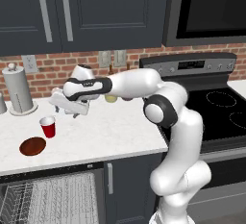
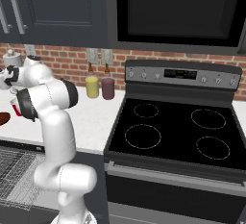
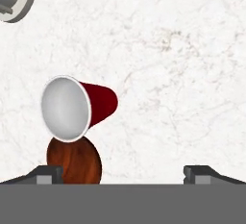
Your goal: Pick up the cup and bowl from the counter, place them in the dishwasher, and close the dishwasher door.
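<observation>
The red cup (image 1: 48,127) stands upright on the white counter (image 1: 115,131), with the flat reddish-brown bowl (image 1: 32,146) just in front of it to the left. My gripper (image 1: 67,112) hangs open and empty above the counter, a little behind and to the right of the cup. In the hand view the cup (image 3: 77,107) and the bowl (image 3: 74,163) lie left of centre, near the left fingertip (image 3: 45,174); the gripper (image 3: 124,175) holds nothing. The dishwasher (image 1: 48,199) is open below the counter edge, with its grey wire rack showing.
A paper towel roll (image 1: 18,91) stands at the back left of the counter. A yellow bottle (image 2: 92,87) and a maroon bottle (image 2: 108,88) sit by the brick wall. The black stovetop (image 2: 178,131) borders the counter on the right.
</observation>
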Tool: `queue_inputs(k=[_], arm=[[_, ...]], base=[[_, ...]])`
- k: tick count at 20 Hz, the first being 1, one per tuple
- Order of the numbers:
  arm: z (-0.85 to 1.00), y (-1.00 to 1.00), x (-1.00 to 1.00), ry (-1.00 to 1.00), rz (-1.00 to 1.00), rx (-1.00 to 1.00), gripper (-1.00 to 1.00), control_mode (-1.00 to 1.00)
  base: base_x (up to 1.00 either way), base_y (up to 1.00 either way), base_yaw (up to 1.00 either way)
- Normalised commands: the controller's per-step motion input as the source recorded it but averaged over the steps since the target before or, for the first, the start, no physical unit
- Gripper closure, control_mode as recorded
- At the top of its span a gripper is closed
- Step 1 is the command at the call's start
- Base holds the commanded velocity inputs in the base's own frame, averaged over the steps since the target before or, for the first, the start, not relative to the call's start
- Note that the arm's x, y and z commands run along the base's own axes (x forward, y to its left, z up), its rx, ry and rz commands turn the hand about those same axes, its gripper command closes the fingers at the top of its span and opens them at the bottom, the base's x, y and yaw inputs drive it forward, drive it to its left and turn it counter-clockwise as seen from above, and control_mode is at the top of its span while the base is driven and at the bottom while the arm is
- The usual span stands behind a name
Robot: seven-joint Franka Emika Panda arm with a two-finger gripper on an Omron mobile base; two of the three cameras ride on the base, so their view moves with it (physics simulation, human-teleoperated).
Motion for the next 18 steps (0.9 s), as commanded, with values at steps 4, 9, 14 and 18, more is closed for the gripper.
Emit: queue_inputs(k=[4, 9, 14, 18], arm=[[-0.21, 0.24, 0.01, 0.00, 0.00, -0.01, -1.00, -1.00], [-0.27, 0.20, 0.14, 0.00, 0.00, -0.03, -1.00, -1.00], [-0.25, 0.32, 0.16, 0.00, 0.00, -0.04, -1.00, -1.00], [-0.21, 0.31, 0.12, 0.00, 0.00, -0.01, -1.00, -1.00]], base=[[0.00, 0.00, 0.00], [0.00, 0.00, 0.00], [0.00, 0.00, 0.00], [0.00, 0.00, 0.00]])
